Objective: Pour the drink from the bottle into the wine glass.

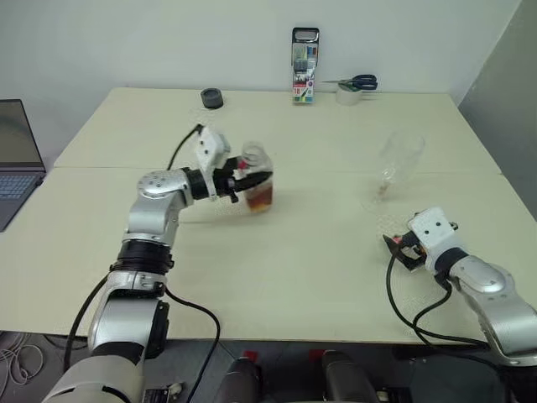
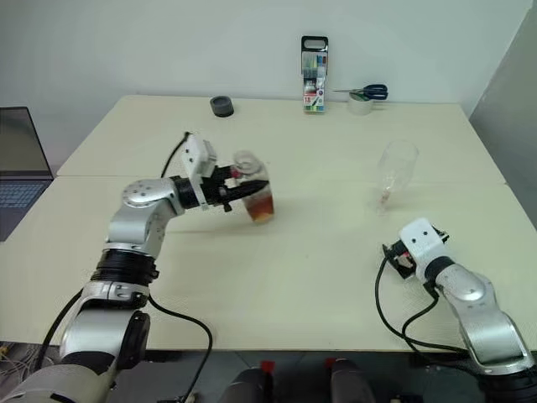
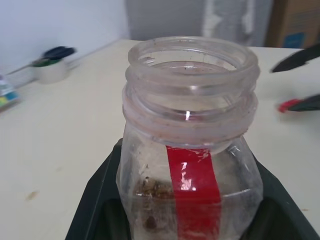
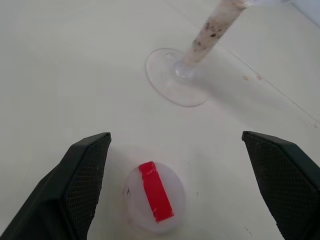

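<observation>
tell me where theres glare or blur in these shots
Left wrist view: a small glint on the bottle neck; the scissors and tape roll behind are out of focus. Right wrist view: the cap and wine glass foot are fairly sharp. Head views: even light, soft shadows.

We see the bottle point(image 1: 257, 178) uncapped, upright, amber drink point(image 1: 261, 198) low inside. The wine glass point(image 1: 396, 165) stands upright on the tabletop point(image 1: 319, 260), well apart.

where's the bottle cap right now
The cap lies on the table between the open right gripper's jaws, just short of the wine glass foot.
</observation>
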